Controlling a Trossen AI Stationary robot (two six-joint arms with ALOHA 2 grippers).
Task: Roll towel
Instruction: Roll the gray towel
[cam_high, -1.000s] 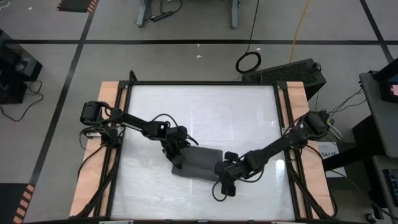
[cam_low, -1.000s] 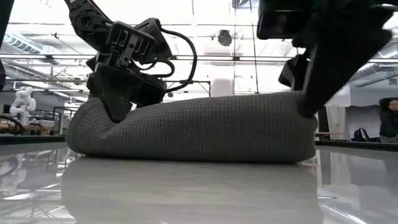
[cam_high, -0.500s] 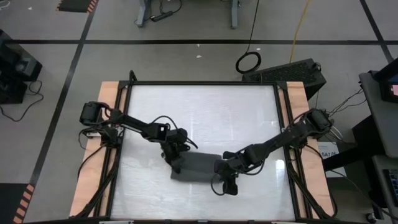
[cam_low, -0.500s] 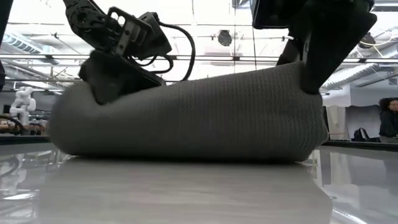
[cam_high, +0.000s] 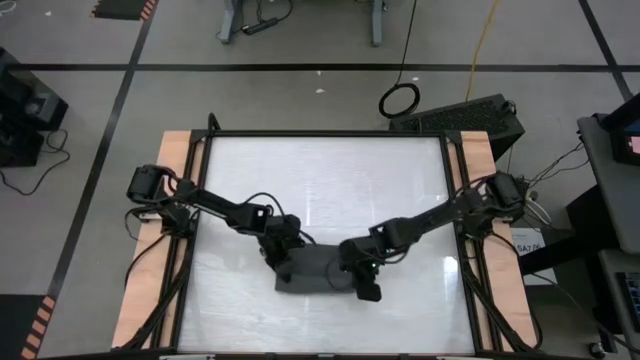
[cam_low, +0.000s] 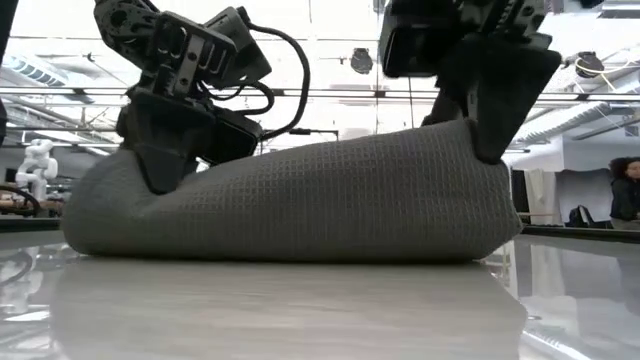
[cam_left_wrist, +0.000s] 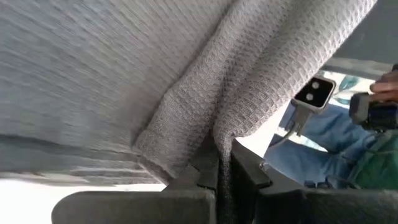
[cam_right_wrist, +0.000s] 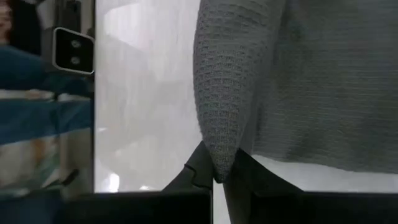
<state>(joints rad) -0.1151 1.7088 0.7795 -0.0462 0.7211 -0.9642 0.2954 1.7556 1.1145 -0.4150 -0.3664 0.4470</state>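
The dark grey towel (cam_high: 315, 272) lies bunched into a thick roll near the table's near edge, its underside resting on the white tabletop (cam_low: 300, 205). My left gripper (cam_high: 285, 262) is shut on the roll's left end, and in the low view it comes down onto that end (cam_low: 160, 170). At the right end my right gripper (cam_high: 357, 278) is shut on the cloth, which rises into a peak there (cam_low: 490, 140). My left gripper pinches a raised fold of the towel (cam_left_wrist: 214, 140) between its two fingers at the roll's left end. It comes slanting down from the table's far left. The cloth around the fold stays on the table. My right gripper pinches a rounded fold (cam_right_wrist: 217, 155) at the towel's right end between its two fingers, slanting down from the far right. That end is drawn up into a peak while the rest of the roll lies on the table.
The glossy white tabletop (cam_high: 320, 180) has free room over its far half. Wooden strips (cam_high: 172, 210) and a black frame run along both sides. Beyond the table a person in blue (cam_left_wrist: 323, 158) shows in the wrist views.
My right gripper has turned, and the towel's right end has risen into a peak. My left gripper has brought the towel toward the near edge. The bundle is narrower from far to near and stands taller.
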